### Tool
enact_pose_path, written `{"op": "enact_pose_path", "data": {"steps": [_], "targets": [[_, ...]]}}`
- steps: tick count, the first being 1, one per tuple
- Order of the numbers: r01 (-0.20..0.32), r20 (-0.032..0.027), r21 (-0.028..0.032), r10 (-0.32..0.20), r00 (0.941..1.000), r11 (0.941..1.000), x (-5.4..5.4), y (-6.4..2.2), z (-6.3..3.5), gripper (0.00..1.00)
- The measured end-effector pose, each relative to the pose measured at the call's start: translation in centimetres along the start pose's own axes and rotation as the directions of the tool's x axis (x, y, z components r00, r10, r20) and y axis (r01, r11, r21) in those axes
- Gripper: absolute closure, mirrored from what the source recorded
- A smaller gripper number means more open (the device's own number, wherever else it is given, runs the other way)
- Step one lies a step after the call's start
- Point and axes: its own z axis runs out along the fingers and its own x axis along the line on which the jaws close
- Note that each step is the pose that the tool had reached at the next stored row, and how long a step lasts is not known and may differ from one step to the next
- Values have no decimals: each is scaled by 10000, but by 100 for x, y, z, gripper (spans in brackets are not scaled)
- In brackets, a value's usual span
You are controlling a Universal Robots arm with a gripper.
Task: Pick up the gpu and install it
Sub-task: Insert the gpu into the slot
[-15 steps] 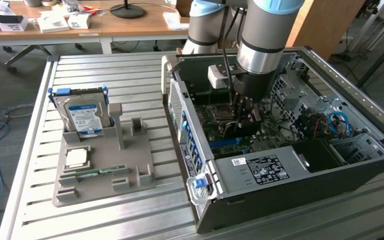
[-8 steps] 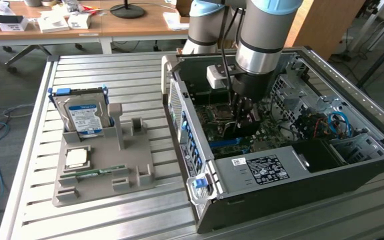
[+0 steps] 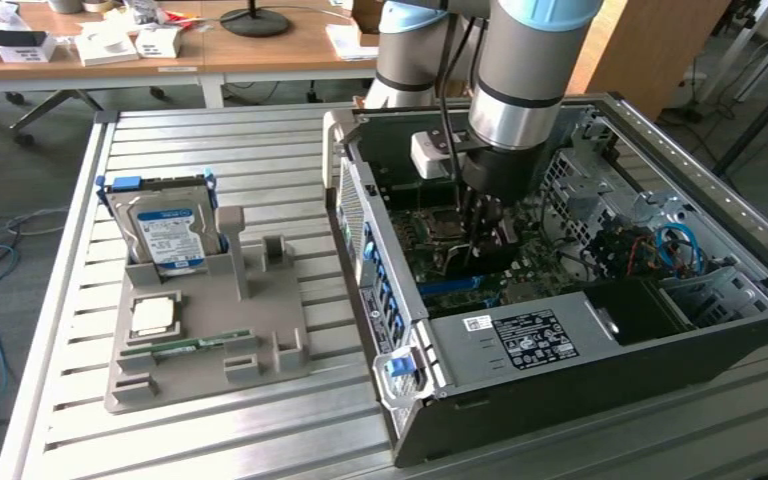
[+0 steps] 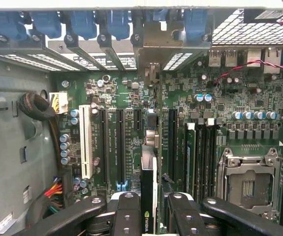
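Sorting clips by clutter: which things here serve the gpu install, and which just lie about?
In the job: gpu, pincer gripping it, open computer case, motherboard.
Lying about: hard drive, memory stick, grey holder.

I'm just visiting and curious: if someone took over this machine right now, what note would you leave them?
Grip: the fingers are shut on the gpu, held edge-on.
Place: the gpu is inside the open computer case, over the motherboard and its expansion slots.
Done: pick-up.
Left: the install; I cannot tell whether the card is seated in a slot.
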Motion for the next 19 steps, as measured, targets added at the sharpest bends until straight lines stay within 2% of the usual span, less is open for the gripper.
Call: {"op": "enact_pose_path", "data": {"steps": [19], "targets": [[-33, -7, 0, 33, 10000, 10000, -14, 25, 22, 74]]}}
